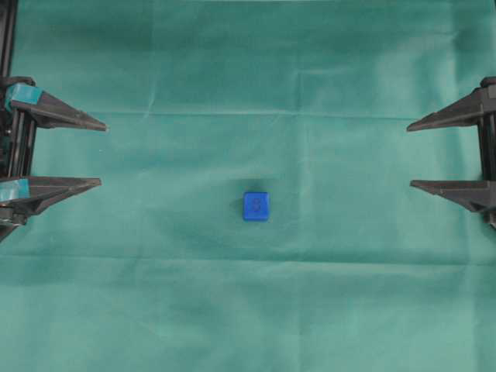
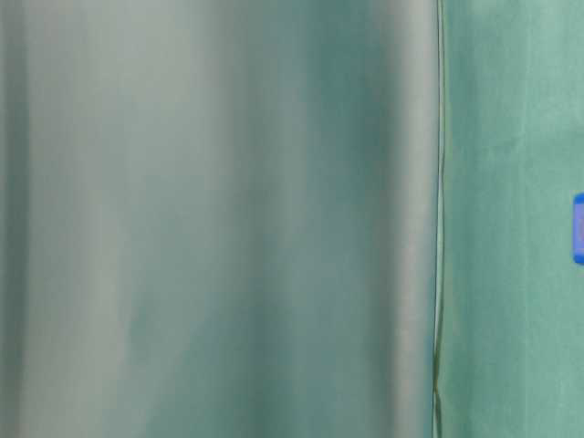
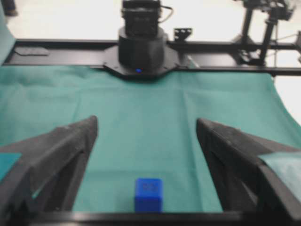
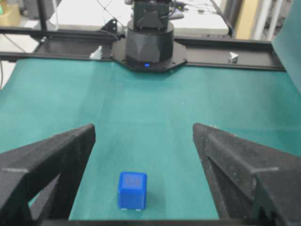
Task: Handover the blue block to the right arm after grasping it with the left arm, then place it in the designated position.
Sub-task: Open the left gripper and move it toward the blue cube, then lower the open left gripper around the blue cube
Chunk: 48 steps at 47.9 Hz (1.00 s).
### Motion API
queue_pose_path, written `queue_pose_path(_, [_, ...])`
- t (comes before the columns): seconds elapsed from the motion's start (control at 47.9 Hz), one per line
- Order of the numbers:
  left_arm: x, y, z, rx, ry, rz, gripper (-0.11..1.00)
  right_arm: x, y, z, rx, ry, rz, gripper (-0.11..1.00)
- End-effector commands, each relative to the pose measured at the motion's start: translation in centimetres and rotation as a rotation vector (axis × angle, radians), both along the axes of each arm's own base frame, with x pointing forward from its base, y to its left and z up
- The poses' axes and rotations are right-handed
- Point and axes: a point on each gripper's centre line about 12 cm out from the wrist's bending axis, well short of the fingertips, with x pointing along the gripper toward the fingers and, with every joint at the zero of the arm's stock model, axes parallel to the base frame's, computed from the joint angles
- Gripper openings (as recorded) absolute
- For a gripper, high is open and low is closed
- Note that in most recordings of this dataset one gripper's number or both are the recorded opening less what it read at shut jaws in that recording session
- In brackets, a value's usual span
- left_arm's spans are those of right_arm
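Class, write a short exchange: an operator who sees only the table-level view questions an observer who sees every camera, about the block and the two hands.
Operator: I see only a blue sliver at my right edge. Is that the block?
Observer: Yes. In the overhead view it lies free near the middle of the cloth, marked face up.
Operator: No hand shows in my view. Is either one holding or touching it?
Observer: No. The left hand and the right hand both stand open and empty at opposite edges of the overhead view, well clear of the block.
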Motion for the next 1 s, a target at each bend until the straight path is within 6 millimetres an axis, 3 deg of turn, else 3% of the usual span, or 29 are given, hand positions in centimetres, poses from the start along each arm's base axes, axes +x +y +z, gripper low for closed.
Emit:
queue_pose_path(0.0, [0.9,0.0,1.0,-0.004,-0.021,-0.001,1.0,0.2,0.0,1.1,-0.003,-0.028,-0.001,0.93])
queue_pose_path(0.982, [16.3,-0.3,2.1,0.035,0.045,0.001,1.0,0.3,-0.1,1.0,-0.011,-0.025,-0.003,0.93])
